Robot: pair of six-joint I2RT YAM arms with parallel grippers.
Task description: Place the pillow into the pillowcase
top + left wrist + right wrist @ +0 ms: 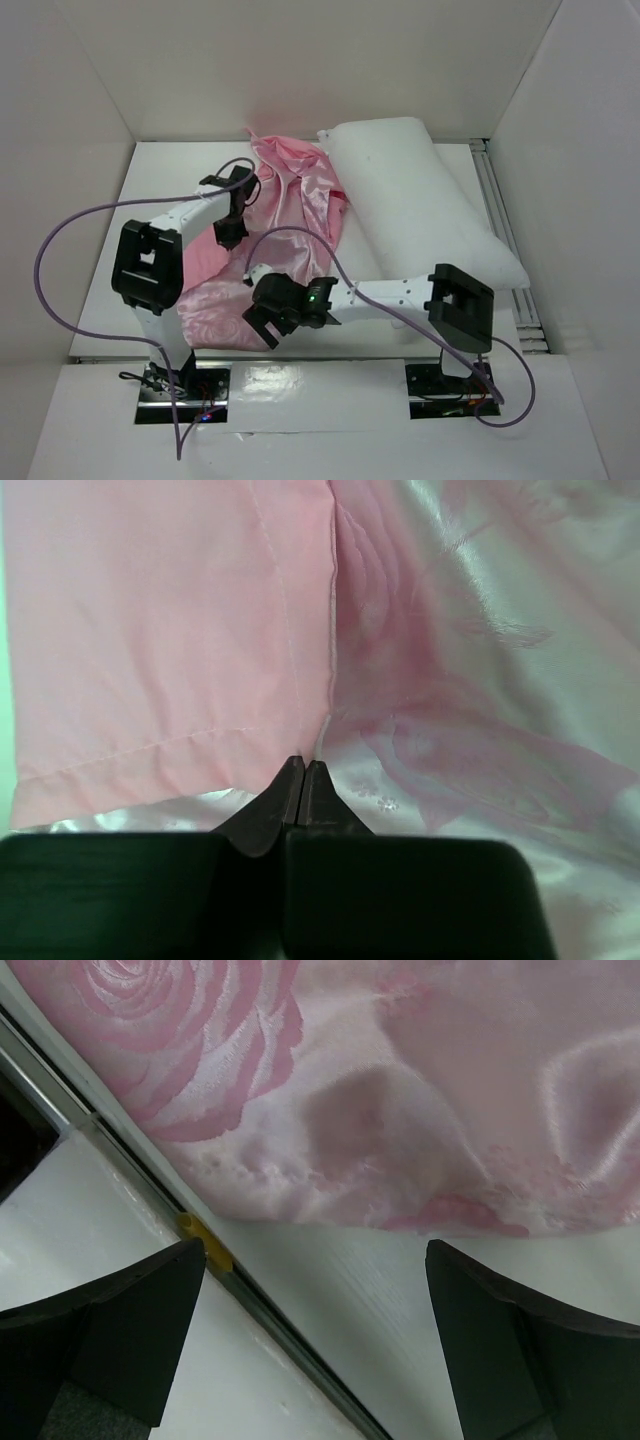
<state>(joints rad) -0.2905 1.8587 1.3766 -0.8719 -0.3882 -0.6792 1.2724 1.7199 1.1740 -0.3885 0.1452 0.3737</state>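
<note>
White counter (pixel 150 190), white walls (pixel 300 70). Pillow (pixel 420 200) upper right; pillowcase (pixel 290 210) centre. Left gripper (pixel 303 770) pinched shut on pillowcase seam; right gripper (pixel 315 1250) open.

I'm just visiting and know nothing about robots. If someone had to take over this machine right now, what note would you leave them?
The left gripper is shut and appears to pinch a fold of the pillowcase.
The right gripper is open and holds nothing. It hovers over the pillowcase's near edge.
The pillow lies right of the crumpled pillowcase, fully outside it.
Done: nothing inserted yet.
Left: open the pillowcase and slide the pillow in.
</note>
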